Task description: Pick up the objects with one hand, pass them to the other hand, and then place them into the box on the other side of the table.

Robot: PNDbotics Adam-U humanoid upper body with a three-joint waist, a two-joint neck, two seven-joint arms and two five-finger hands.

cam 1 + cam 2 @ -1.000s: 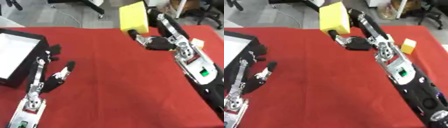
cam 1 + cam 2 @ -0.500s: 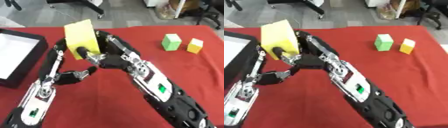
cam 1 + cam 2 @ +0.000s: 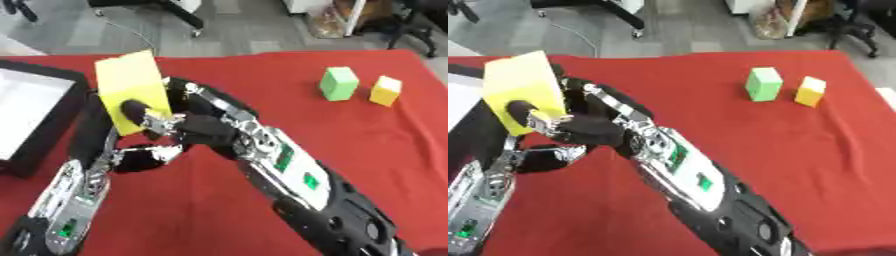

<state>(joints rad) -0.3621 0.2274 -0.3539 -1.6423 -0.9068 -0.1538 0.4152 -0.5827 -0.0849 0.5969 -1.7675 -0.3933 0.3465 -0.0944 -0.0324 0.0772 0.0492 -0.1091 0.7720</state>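
Note:
My right hand is shut on a large yellow block and holds it up over the left part of the red table, thumb across its front face. My left hand is open right beneath and beside it: its fingers rise along the block's left edge and its thumb lies under the lower corner. Whether it touches the block I cannot tell. The black box with a white inside sits at the left edge, just left of both hands. A green block and a small yellow block stand at the far right.
A red cloth covers the table, bare across the middle and right front. Beyond the far edge lie grey floor, a chair base and clutter.
My right hand has swung the yellow block from the far middle of the table over to the left. My left hand has risen from the cloth to meet it.

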